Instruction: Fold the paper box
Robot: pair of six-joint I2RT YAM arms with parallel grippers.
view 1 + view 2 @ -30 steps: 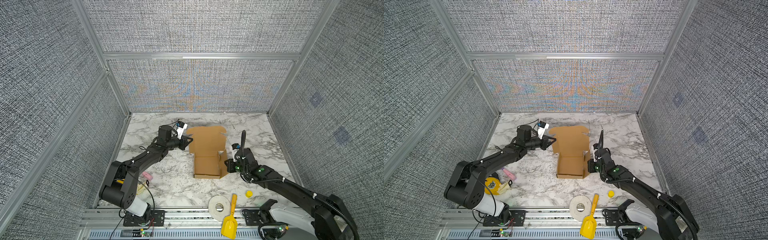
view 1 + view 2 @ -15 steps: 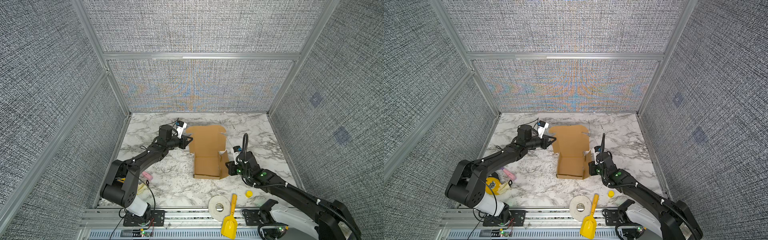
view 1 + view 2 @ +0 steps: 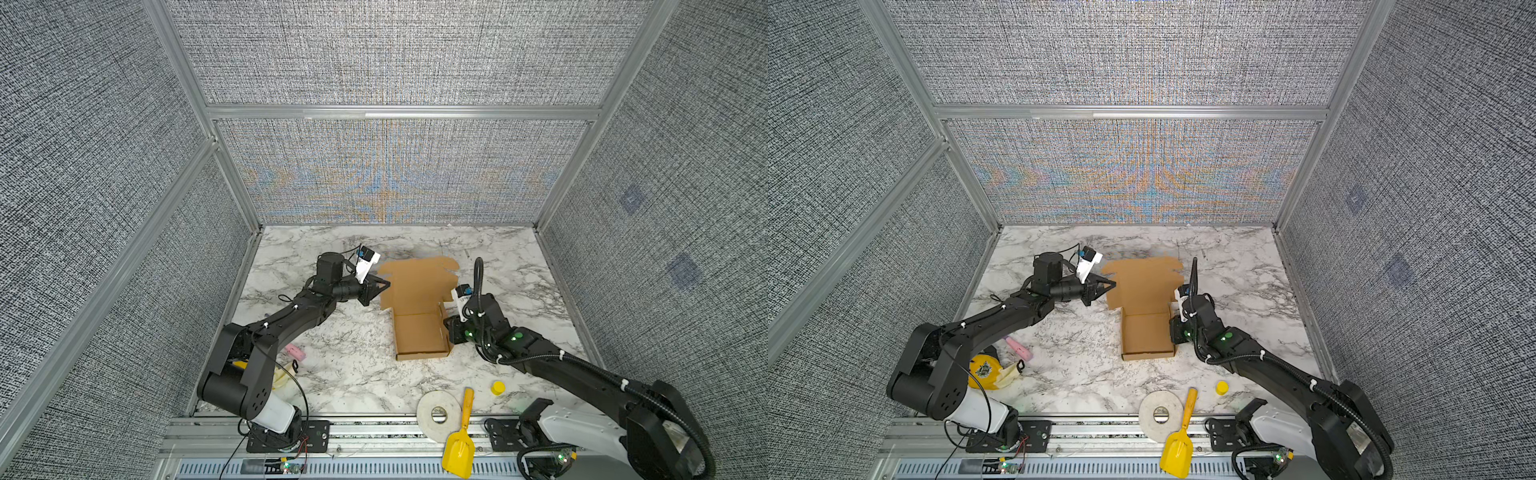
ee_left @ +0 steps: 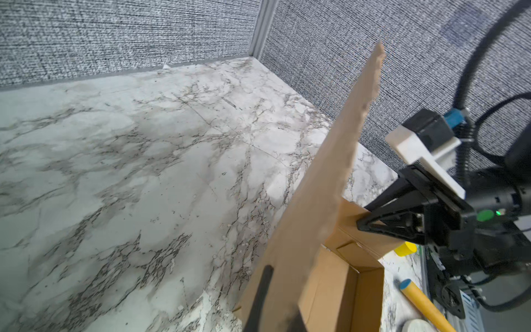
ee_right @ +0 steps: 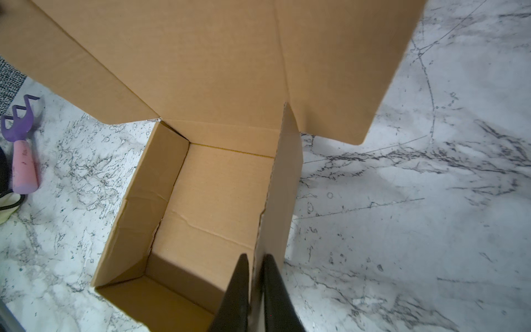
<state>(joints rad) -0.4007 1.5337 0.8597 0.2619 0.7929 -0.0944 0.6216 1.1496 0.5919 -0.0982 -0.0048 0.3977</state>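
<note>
Shifted inward since a second ago, the right gripper [image 5: 255,258] is clamped on the right wall of the one paper box [image 3: 419,336]. The left gripper [image 3: 384,284] is closed on its raised lid's left edge. The box is set mid-way on the table [image 3: 332,365]; one tape roll [image 3: 438,413], one scoop [image 3: 459,444] and one cap [image 3: 497,387] are seen in front.

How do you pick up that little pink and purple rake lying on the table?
Grab the rake by its pink handle, around the middle, coming straight down from above. It lies flat on the table, so only its top and sides are free, and the handle is thick and straight. The purple prongs are thin and bent, so they would probably slip.
</note>
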